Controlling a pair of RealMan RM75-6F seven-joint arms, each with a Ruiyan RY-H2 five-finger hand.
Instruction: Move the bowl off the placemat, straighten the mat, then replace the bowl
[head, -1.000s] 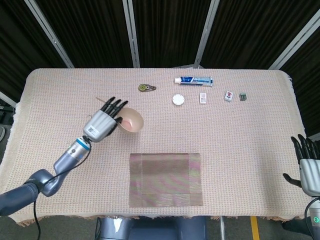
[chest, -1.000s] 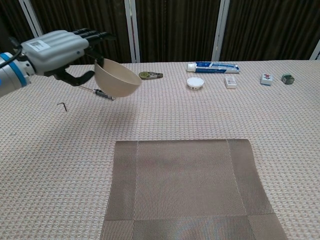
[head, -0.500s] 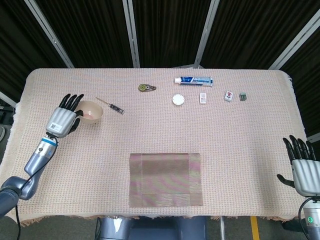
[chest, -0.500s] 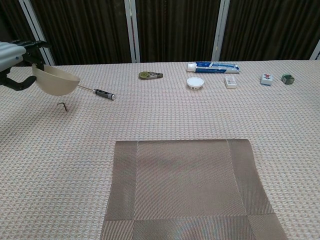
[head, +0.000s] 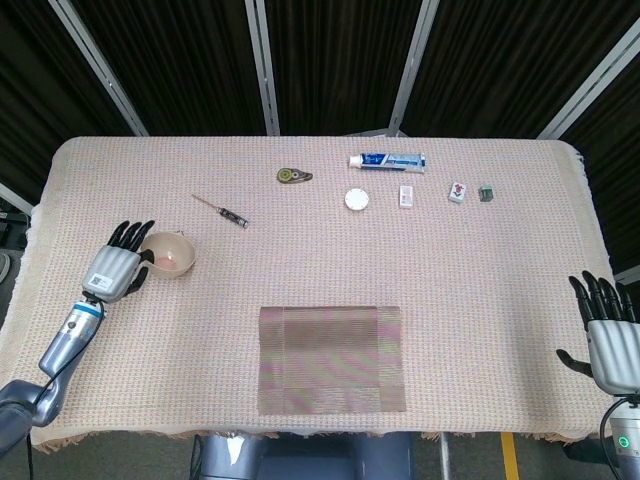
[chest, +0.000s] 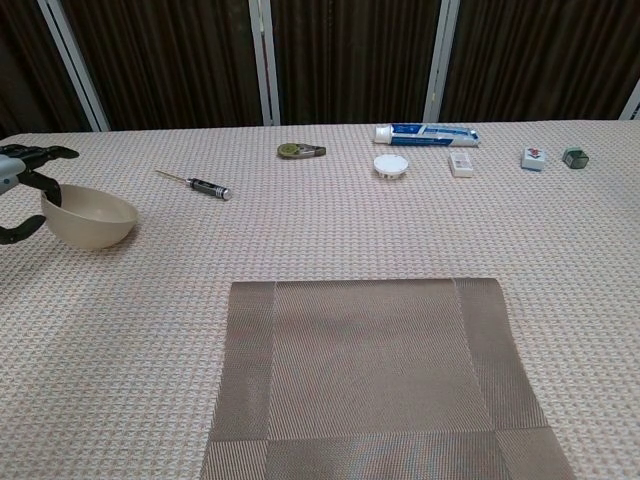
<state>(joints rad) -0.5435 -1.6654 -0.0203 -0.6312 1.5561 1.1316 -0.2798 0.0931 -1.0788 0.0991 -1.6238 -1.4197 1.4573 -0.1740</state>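
Observation:
The beige bowl (head: 168, 254) sits low at the table's left side, well clear of the placemat (head: 332, 360). My left hand (head: 115, 272) has opened to let go of it at its left rim. In the chest view the fingers (chest: 35, 155) reach over the rim of the bowl (chest: 90, 216) and the thumb curls outside it. The bowl touches the cloth. The brown striped placemat (chest: 380, 380) lies bare at the front centre, its edges square to the table's front edge. My right hand (head: 612, 335) hangs open beyond the table's right front corner, holding nothing.
A small screwdriver (head: 222, 211) lies just behind and to the right of the bowl. Along the back are a tape measure (head: 294, 176), a toothpaste tube (head: 387, 161), a white round cap (head: 356, 199), a small white box (head: 406, 196) and two little cubes (head: 457, 191).
My left hand has carried the bowl from near the table's middle far to the left, then down and a little forward. The right hand has barely shifted. The mat has not moved.

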